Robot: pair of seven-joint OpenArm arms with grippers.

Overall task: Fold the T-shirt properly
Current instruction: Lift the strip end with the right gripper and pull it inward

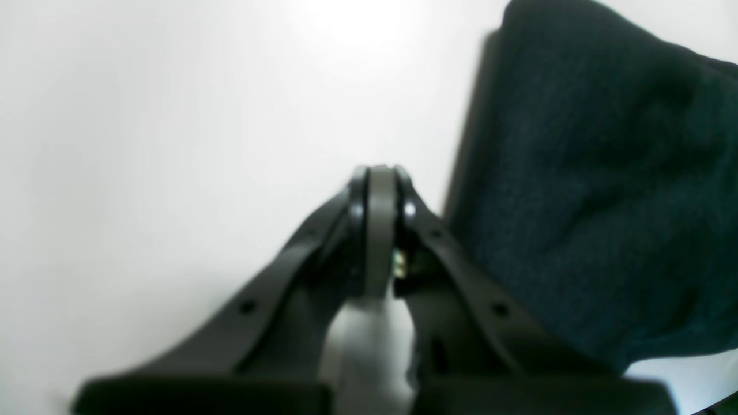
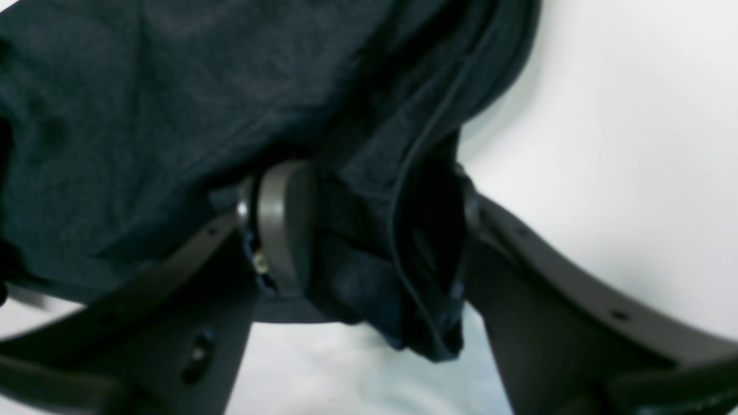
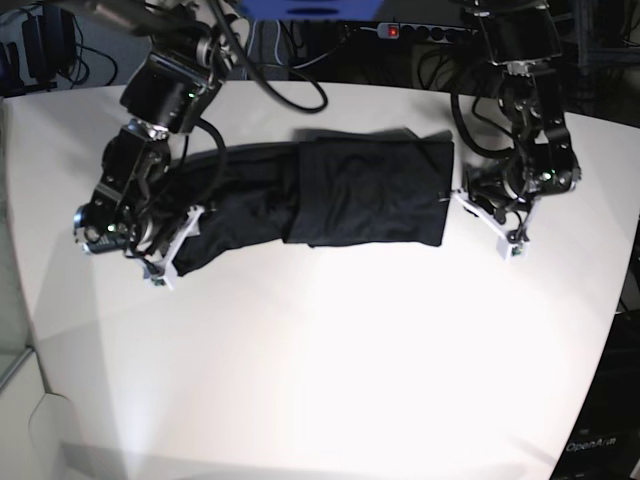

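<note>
Right gripper [image 2: 369, 230]: jaws spread, a bunched T-shirt [image 3: 340, 195] hem between them, unpinched. Left gripper [image 1: 380, 190]: pressed together, empty, beside the cloth. T-shirt: long narrow band across the table [image 3: 330, 350]; crosswise folds judged outstanding. Wrist views alone show jaw states; base view shows the overall shape

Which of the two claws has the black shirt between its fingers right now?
The right gripper, on the base view's left. Its jaws stand open with a bunch of the T-shirt hanging between them. The left gripper is shut, empty, beside the shirt's edge.
</note>
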